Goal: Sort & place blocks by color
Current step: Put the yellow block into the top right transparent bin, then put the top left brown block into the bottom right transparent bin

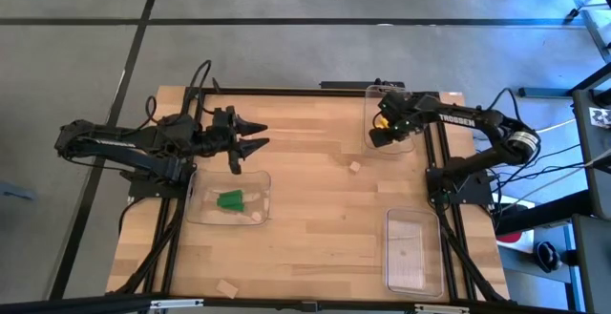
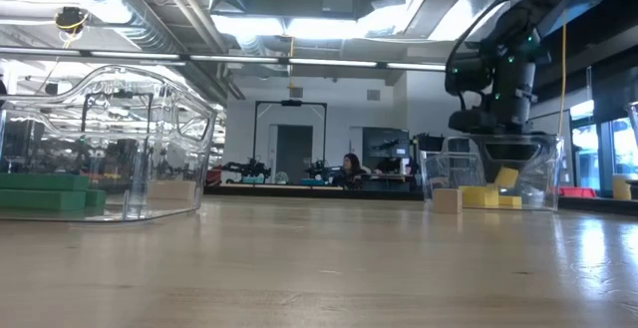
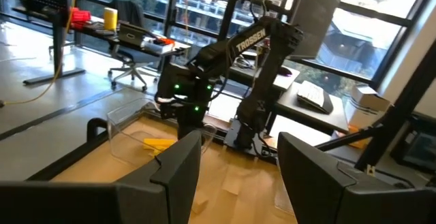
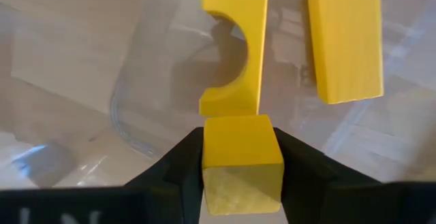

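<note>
My right gripper [image 1: 381, 129] hangs over the clear far-right tray [image 1: 413, 142], shut on a small yellow block [image 4: 242, 157]. Under it, a yellow arch-shaped block [image 4: 236, 47] and a long yellow block [image 4: 344, 39] lie flat on the tray floor. Green blocks [image 1: 230, 199] lie in the clear left tray [image 1: 196, 204], along with a small tan piece [image 1: 256, 216]. One tan block [image 1: 354, 166] rests on the table mid-way, another [image 1: 226, 288] near the near edge. My left gripper [image 1: 260, 135] is open, above the table just beyond the left tray's far edge. My right gripper pinches the yellow block by two opposite side faces [image 4: 208, 149] between its two fingers, coming from above and pointing down into the tray. The block is lifted clear, above the arch-shaped block.
A third clear tray [image 1: 412, 249] stands at the near right of the table. The table's middle is bare wood. In the low view the tan block [image 2: 447, 199] stands just in front of the yellow tray [image 2: 533, 173]. A person sits far off in the room behind.
</note>
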